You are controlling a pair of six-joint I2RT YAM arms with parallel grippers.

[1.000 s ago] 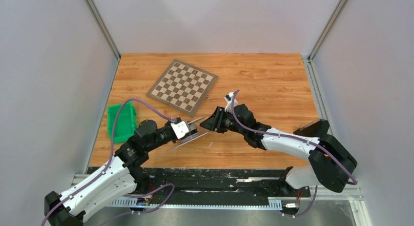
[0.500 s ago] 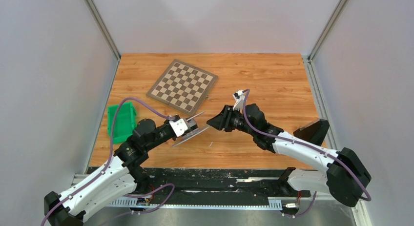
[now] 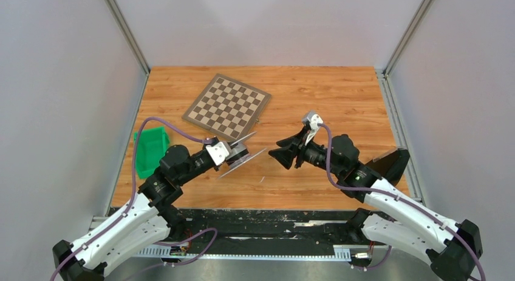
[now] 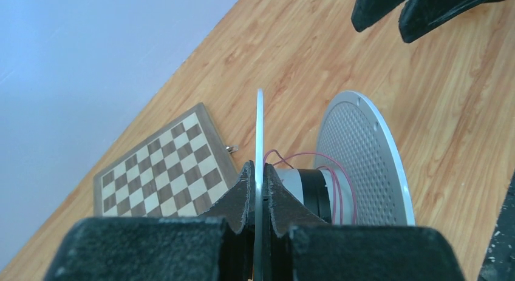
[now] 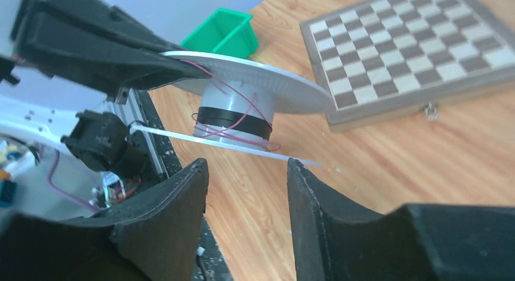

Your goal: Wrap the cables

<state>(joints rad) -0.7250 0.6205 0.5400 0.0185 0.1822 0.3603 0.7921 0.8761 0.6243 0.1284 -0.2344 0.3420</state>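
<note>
A white spool (image 3: 242, 155) with two round flanges and a black-banded hub hangs tilted above the bench (image 3: 340, 99), one flange edge pinched in the left hand (image 4: 258, 172). Thin pink wire (image 4: 333, 190) loops loosely around the hub.

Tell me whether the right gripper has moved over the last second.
Yes: the right gripper has drawn back to the right, farther from the chessboard.

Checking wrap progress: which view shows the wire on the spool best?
Right wrist. It sees the spool side-on, so the pink wire looped loosely around the hub shows between the flanges. Left wrist shows a few strands past the edge-on near flange. Top external shows the flanges and hub; the wire is too thin to see.
</note>
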